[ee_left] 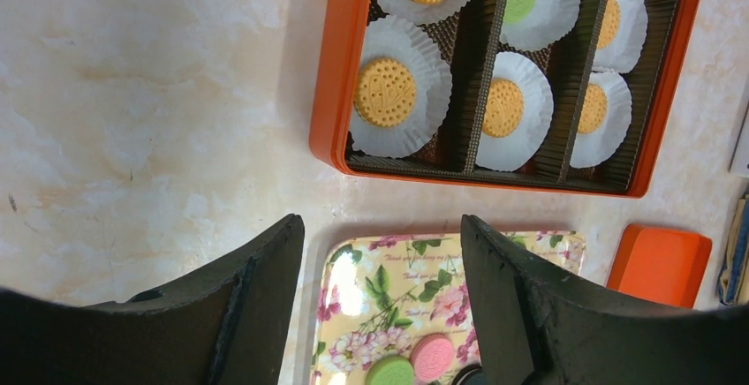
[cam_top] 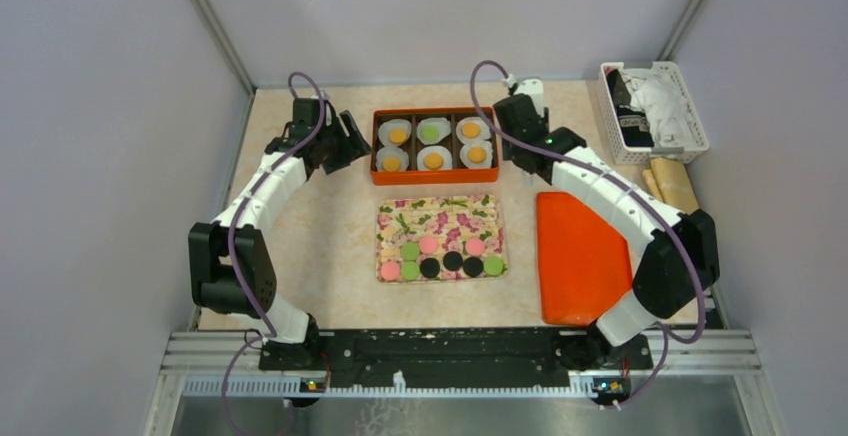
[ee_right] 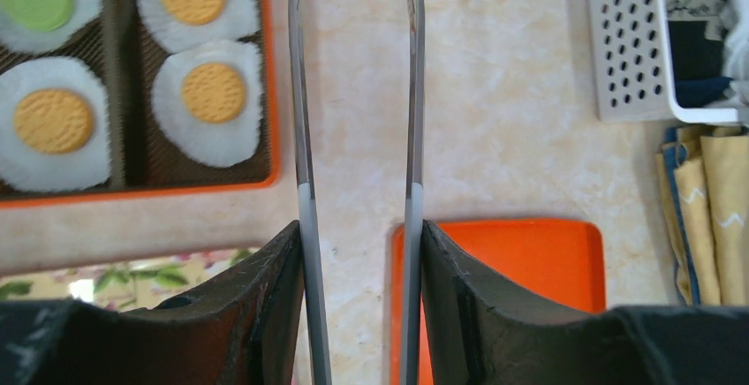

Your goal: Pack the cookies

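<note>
Six paper cups in the orange box point(cam_top: 434, 145) each hold a cookie: five orange, one green. Nine more cookies point(cam_top: 441, 258) lie on the floral tray point(cam_top: 440, 218): three pink, three green, three black. They look light, stiff and brittle, best pinched across the rim. The left claw point(ee_left: 380, 305) gapes wide and empty; the right claw point(ee_right: 358, 226) is narrower and holds two thin silver rods.

Six cookies point(cam_top: 434, 159) sit in white cups in the orange box point(cam_top: 373, 146); nine more point(cam_top: 441, 259) lie flat on the floral tray point(cam_top: 440, 214).
</note>
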You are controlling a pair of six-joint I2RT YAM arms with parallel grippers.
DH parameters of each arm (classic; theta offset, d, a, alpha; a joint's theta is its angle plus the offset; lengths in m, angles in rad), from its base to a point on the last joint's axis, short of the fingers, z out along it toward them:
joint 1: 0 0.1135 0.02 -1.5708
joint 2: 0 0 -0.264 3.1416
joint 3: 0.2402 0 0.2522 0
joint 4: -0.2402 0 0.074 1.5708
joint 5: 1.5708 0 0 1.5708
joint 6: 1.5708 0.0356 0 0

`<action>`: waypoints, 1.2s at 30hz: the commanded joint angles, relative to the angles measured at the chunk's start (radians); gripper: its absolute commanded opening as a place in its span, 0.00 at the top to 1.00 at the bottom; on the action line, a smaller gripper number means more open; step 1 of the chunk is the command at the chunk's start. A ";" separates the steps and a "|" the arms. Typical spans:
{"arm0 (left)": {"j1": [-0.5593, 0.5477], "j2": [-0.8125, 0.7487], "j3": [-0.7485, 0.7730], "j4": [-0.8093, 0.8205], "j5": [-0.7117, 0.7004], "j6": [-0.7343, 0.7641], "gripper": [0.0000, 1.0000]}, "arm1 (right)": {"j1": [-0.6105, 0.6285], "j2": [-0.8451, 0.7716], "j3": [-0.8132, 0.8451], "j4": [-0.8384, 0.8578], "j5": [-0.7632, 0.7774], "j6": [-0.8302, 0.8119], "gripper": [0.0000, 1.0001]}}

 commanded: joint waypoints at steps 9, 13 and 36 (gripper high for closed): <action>-0.074 -0.086 0.083 -0.008 0.000 0.019 0.28 | -0.247 0.143 0.064 0.097 -0.049 -0.037 0.55; -0.123 -0.099 0.136 -0.027 -0.026 0.028 0.28 | -0.302 0.211 0.083 0.151 -0.088 -0.071 0.54; -0.146 -0.072 0.139 -0.036 -0.037 0.031 0.28 | -0.498 0.618 0.358 0.077 -0.261 -0.209 0.54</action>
